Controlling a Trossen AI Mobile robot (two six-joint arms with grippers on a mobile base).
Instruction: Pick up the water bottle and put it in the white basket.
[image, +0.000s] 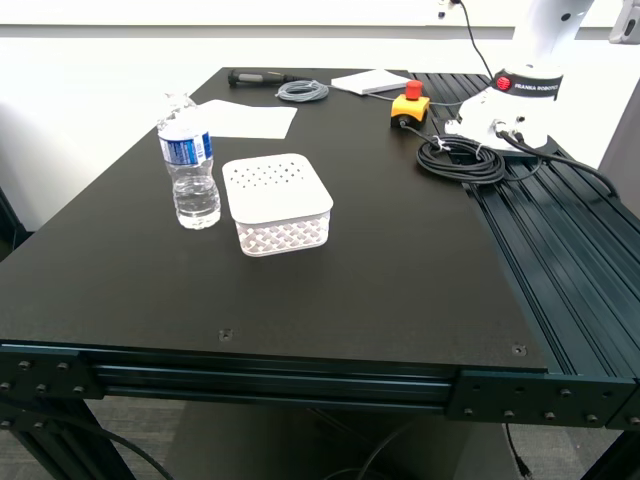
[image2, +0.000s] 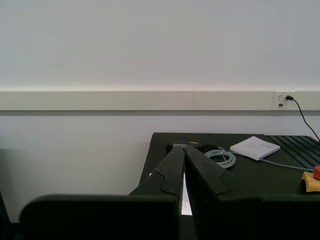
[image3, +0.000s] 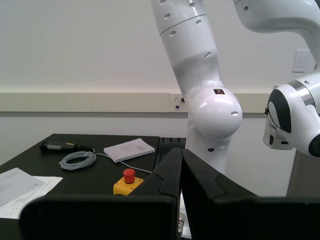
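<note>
Water bottle (image: 189, 165) and white basket (image: 277, 203) on black table (image: 360, 260).
Bottle upright just beside the basket; first claw (image2: 184, 148) and second claw (image3: 181, 150) both closed, empty.

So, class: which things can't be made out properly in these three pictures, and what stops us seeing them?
- White basket: exterior view; its near wall hides part of its inside.
- Water bottle: label print too small.
- Both grippers: absent from the exterior view.
- My first gripper and my second gripper block the near table.
</note>
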